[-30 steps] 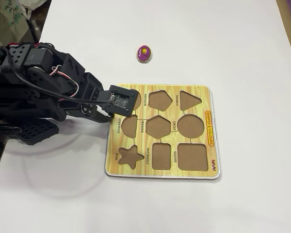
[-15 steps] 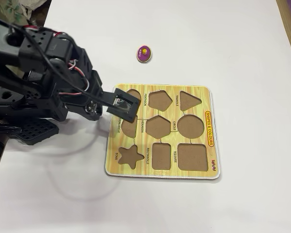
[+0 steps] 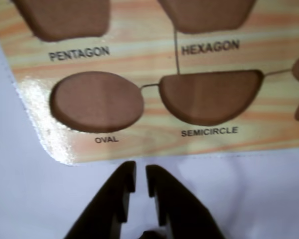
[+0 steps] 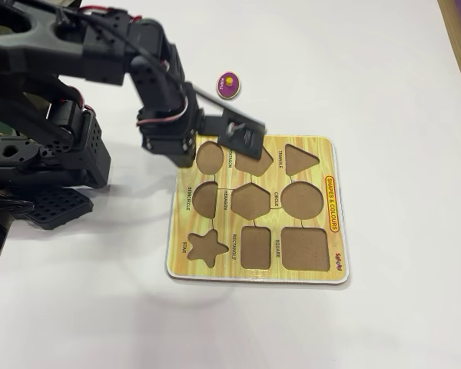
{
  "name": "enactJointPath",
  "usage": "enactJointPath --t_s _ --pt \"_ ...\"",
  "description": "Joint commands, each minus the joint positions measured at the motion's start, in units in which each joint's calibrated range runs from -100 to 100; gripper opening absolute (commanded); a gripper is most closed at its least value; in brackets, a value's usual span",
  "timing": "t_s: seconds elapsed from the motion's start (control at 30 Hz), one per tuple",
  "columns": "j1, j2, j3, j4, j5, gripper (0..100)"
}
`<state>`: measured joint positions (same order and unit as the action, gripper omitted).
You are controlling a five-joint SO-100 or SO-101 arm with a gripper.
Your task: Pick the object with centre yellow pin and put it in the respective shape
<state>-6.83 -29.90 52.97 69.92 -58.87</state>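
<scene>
The object with centre yellow pin (image 4: 229,84), a small purple oval with a yellow knob, lies on the white table beyond the board in the fixed view; the wrist view does not show it. The yellow wood-grain board (image 4: 334,165) lies flat. Its respective shape, the cut-out labelled OVAL (image 3: 96,101) (image 4: 210,158), sits at one corner and holds nothing. My gripper (image 3: 141,174) (image 4: 183,154) hangs just off the board's edge beside that corner. The black fingers (image 3: 162,199) stand nearly together with only a slim gap and nothing between them.
Beside the oval is the SEMICIRCLE cut-out (image 3: 209,95), with PENTAGON (image 3: 65,17) and HEXAGON (image 3: 207,12) cut-outs beyond it. The star cut-out (image 4: 206,247) and several others show in the fixed view. The arm's black base (image 4: 38,177) fills the left side.
The arm has lifted and swung toward the far side of the table, and the wrist camera block moved from the oval cut-out to above the pentagon. The purple piece has not moved.
</scene>
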Motion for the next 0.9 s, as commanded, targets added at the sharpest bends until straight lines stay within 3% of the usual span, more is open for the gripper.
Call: enactJointPath --t_s 0.0,0.1,0.5,0.87 --pt "-5.5 2.1 -6.6 -0.1 -0.3 4" --pt "-9.1 4.2 -9.1 -0.2 -0.5 4" --pt "-24.3 11.7 -13.8 -1.0 -13.0 4" --pt "-32.4 25.4 -28.5 -1.0 -14.4 4"
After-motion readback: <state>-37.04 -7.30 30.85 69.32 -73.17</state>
